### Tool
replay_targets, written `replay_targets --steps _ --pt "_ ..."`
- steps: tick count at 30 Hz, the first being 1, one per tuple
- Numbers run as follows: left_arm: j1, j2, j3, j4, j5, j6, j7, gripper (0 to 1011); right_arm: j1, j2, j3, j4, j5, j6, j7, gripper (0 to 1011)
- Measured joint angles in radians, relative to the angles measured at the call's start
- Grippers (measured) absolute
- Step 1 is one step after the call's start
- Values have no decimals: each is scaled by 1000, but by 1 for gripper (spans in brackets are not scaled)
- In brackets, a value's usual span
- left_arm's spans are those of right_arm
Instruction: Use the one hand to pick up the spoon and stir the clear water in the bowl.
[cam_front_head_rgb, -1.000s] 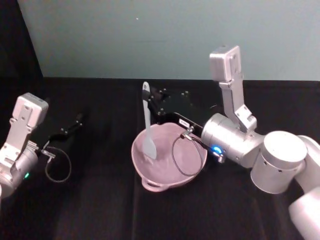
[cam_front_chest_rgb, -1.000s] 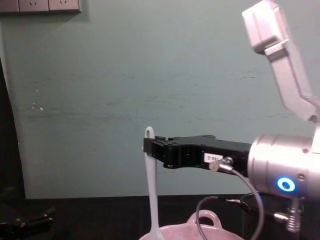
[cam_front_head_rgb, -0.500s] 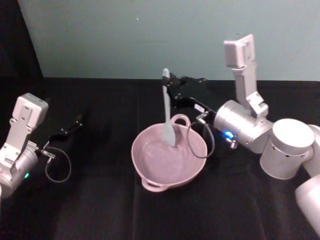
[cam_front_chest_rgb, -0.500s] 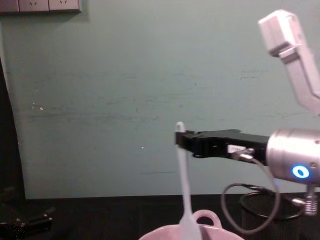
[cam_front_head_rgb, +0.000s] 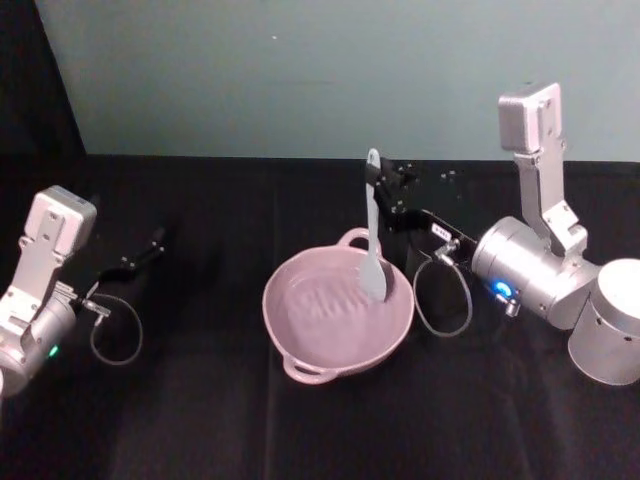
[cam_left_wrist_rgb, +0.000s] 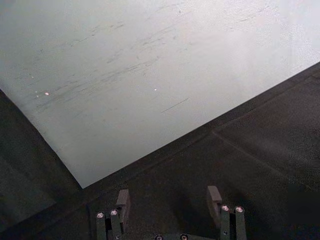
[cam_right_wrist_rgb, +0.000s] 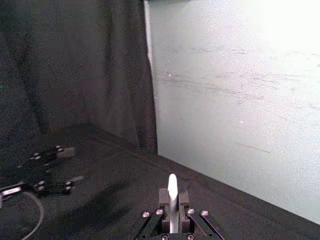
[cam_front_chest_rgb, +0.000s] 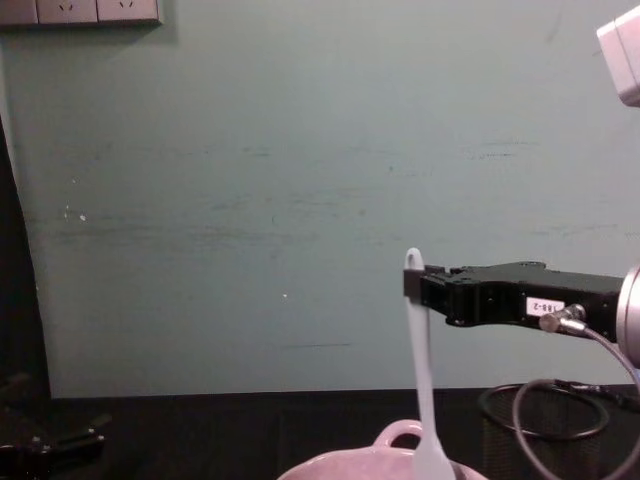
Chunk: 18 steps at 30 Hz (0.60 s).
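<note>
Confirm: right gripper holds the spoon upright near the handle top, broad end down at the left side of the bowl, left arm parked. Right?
Not quite. The head view shows the broad end of the spoon at the right side of the bowl, not the left. The rest stands: the right gripper holds the spoon upright near the handle top, and the left gripper is parked, open, off to the left.

Right gripper (cam_front_head_rgb: 381, 193) clamped on spoon (cam_front_head_rgb: 372, 235) near handle top; spoon upright, broad end down inside pink bowl (cam_front_head_rgb: 300, 345), toward its right side; water (cam_front_head_rgb: 320, 305) surface rippled; left gripper (cam_front_head_rgb: 148, 250) parked far left over black table (cam_front_head_rgb: 200, 420)
</note>
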Motion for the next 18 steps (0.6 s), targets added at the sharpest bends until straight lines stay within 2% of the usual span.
replay_targets --steps 7,11,18 --pt "0 0 0 0 0 0 0 1011 -17 7 -39 -48 -15 16 24 109" --pt "0 0 0 0 0 0 0 1011 -16 -8 -73 -57 -22 18 37 109" --pt "0 0 0 0 0 0 0 1011 2 -39 -103 -35 -24 15 46 109"
